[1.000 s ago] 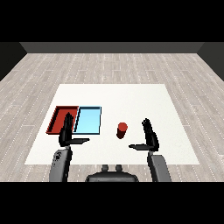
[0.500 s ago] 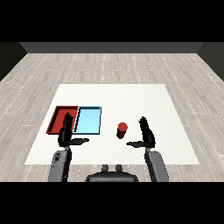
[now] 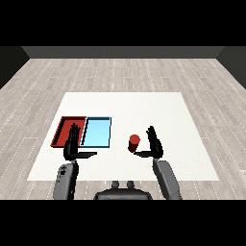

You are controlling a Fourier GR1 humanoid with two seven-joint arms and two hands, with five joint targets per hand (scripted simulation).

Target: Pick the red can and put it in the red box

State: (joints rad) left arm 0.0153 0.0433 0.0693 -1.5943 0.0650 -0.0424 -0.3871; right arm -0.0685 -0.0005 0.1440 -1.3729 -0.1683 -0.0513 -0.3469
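Observation:
The red can [image 3: 134, 142] stands upright on the white table [image 3: 158, 110], right of the two trays. My right hand [image 3: 153, 144] is open just right of the can, fingers straight up and thumb reaching toward the can's base, a small gap between them. The red tray [image 3: 64, 126] lies at the left, with the light blue tray [image 3: 97, 132] beside it. My left hand [image 3: 73, 143] is open, fingers upright, in front of the red tray's near edge, thumb pointing right.
Both trays hold nothing that I can see. The white table is bare to the right of and behind the can. Wooden floor surrounds the table.
My right hand has moved left, closer to the red can. The left hand and the can have stayed in place.

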